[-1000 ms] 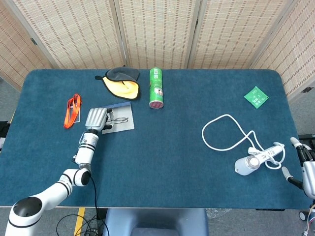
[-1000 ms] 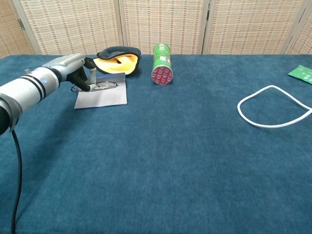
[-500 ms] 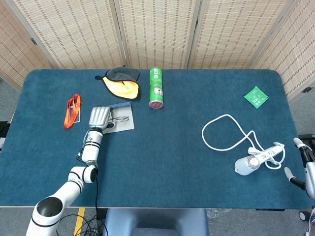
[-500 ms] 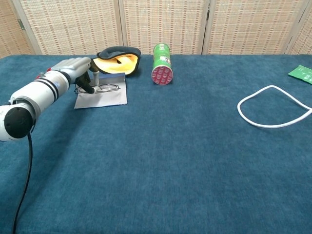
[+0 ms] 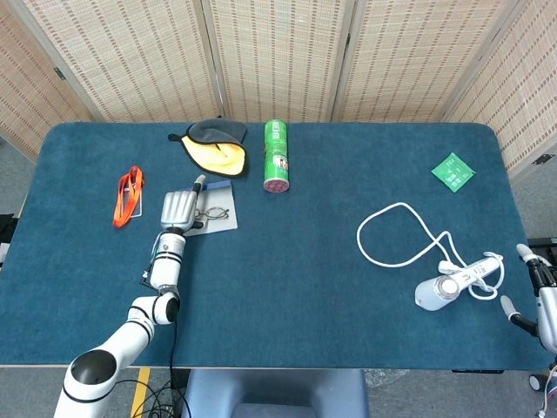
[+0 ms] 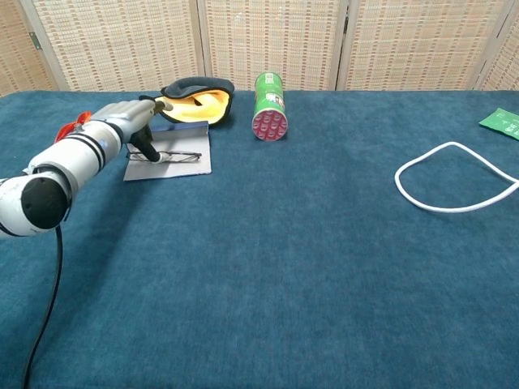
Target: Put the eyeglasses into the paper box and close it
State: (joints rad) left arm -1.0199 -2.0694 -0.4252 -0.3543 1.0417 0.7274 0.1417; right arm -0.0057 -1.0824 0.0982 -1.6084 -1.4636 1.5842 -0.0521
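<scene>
While the blue table (image 5: 287, 287) spreads wide under everything, the left arm (image 6: 57, 174) reaches across its near-left part to the flat grey paper box (image 5: 218, 219), which lies beside the black-and-yellow cloth (image 5: 218, 146) and not far from the green can (image 5: 276, 155) lying on its side. A white cable (image 5: 396, 235) loops on the right side next to a small white device (image 5: 448, 286), with a green packet (image 5: 452, 171) further back and an orange strap (image 5: 128, 195) at the far left. The eyeglasses (image 6: 174, 156) rest on the paper box, and the left hand (image 5: 178, 209) sits over their left end, fingers reaching down at the frame; whether it grips them I cannot tell. The right hand (image 5: 541, 300) lies at the table's right edge, fingers apart, holding nothing. Compared with a second ago, the left hand has moved a little lower and opened its fingers, and the glasses look flatter and more folded in the chest view.
</scene>
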